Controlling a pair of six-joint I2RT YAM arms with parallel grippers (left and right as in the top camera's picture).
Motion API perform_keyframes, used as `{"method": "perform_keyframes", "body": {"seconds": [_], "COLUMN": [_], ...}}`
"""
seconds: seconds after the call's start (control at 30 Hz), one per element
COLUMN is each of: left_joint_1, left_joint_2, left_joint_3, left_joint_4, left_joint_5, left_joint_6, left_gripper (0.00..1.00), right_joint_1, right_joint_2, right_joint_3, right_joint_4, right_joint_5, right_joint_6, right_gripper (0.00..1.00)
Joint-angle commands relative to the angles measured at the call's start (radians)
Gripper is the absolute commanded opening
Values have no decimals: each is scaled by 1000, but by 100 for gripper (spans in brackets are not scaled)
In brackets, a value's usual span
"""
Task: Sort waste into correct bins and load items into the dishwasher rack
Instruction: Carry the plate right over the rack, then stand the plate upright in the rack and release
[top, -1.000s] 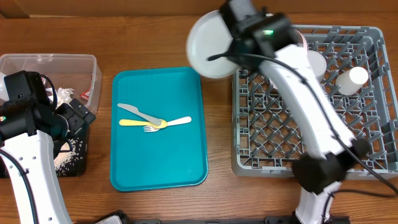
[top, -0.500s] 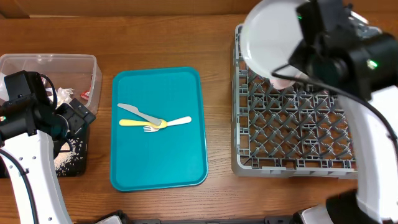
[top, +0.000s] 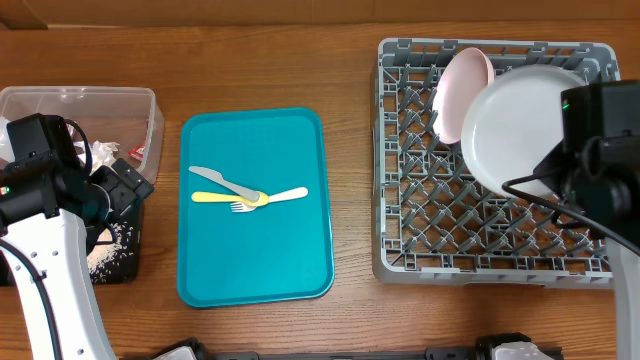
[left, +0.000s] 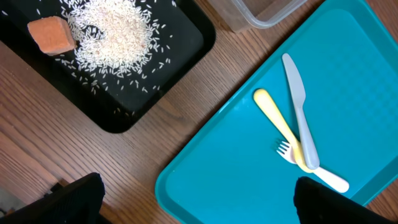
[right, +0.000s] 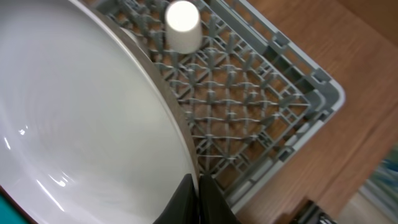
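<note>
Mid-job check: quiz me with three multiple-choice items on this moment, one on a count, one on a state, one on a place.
1. How many pieces of cutlery lie on the teal tray?
A. two
B. three
C. five

2. The right tool is:
A. open and empty
B. shut on cutlery
C. shut on the pale plate's rim

3. The orange cube lies:
A. in the black tray
B. on the teal tray
C. on the pale plate

Answers:
1 B: a knife, a yellow spoon and a fork lie crossed there.
2 C: the wrist view shows it pinching the rim.
3 A: it sits beside the rice.
</note>
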Motion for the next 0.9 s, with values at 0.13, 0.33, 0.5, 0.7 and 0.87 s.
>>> {"method": "perform_keyframes", "body": {"seconds": [0.13,0.33,0.5,0.7,0.87], "left_joint_1": [6,6,6,6,6], "left_joint_2": [-1,-1,-1,-1,-1], "left_joint_3": [-3,-3,-3,-3,-3], "left_joint_4": [2,2,2,2,2], "left_joint_5": [-13,-13,-13,-13,-13], "left_joint_6": [-14,-14,-14,-14,-14], "left_gripper": [100,100,100,100,100], "right_joint_1": [-2,19,56,131,177], "right_joint_2": [24,37,36,38,62], "right_joint_3": [-198,-296,-332,-408,-453], "right_joint_4": [18,68,74,125,128], "right_joint_5": [130,170,179,210,234], "right_joint_6": [0,1,1,5,5], "right_gripper": [4,4,4,4,6]}}
